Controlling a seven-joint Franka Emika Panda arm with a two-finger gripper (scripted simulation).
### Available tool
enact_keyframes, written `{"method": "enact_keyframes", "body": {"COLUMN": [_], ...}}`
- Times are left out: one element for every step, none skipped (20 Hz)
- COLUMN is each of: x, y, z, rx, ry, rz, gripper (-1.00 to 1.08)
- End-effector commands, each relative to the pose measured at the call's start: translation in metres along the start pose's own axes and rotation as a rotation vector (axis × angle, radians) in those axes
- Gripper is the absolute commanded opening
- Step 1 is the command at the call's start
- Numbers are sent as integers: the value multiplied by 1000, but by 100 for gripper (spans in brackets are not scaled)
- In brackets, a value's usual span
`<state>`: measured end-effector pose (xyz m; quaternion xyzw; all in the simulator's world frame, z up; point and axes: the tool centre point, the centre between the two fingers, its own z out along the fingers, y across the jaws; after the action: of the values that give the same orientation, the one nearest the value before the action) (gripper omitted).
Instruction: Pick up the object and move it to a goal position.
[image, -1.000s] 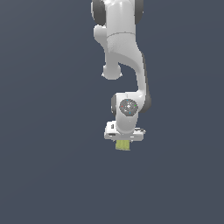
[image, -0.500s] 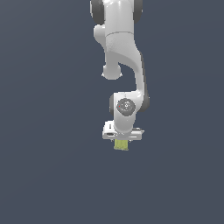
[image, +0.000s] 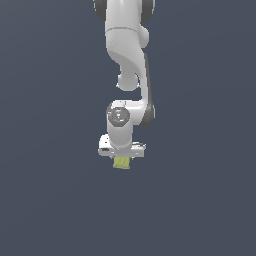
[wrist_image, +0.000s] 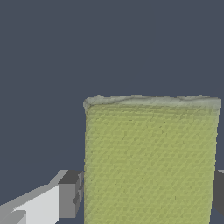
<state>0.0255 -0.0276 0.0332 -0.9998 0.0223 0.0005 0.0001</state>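
The object, a small yellow-green block (image: 121, 162), hangs under the white hand of the arm in the exterior view, in mid-air against a plain dark background. My gripper (image: 121, 157) is shut on it. Only the lower part of the block shows below the hand. In the wrist view the block (wrist_image: 151, 162) fills much of the picture, upright between the two grey fingers (wrist_image: 70, 194), which press against its sides. The far finger shows only as a sliver at the picture's edge.
The white arm (image: 125, 55) reaches down from the top of the exterior view. Around it there is only a uniform dark grey-blue background, with no other object, surface edge or marker to be seen.
The arm has carried the block towards the exterior view's left, at about the same height. The grip on the block is unchanged.
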Motion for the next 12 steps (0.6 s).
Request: {"method": "enact_keyframes", "body": {"x": [0,0,0,0,0,0,1,1,1,1,2,2], "y": [21,28,34,39,43,46,49,51,51,51,50,49], "z": [-6,-8,-10,-11,-12,-13,-13,-14,-14,-14,-14,-13], "rx": [0,0,0,0,0,0,0,0,0,0,0,0], "ry": [1,1,1,1,1,1,1,1,1,1,1,1], "rz": [-1,-1,-1,-1,-1,-1,-1,-1,-1,-1,-1,-1], "gripper": [-100,-100,-100,-100,-100,-100,-100,-100,-100,-100,-100,-100]}}
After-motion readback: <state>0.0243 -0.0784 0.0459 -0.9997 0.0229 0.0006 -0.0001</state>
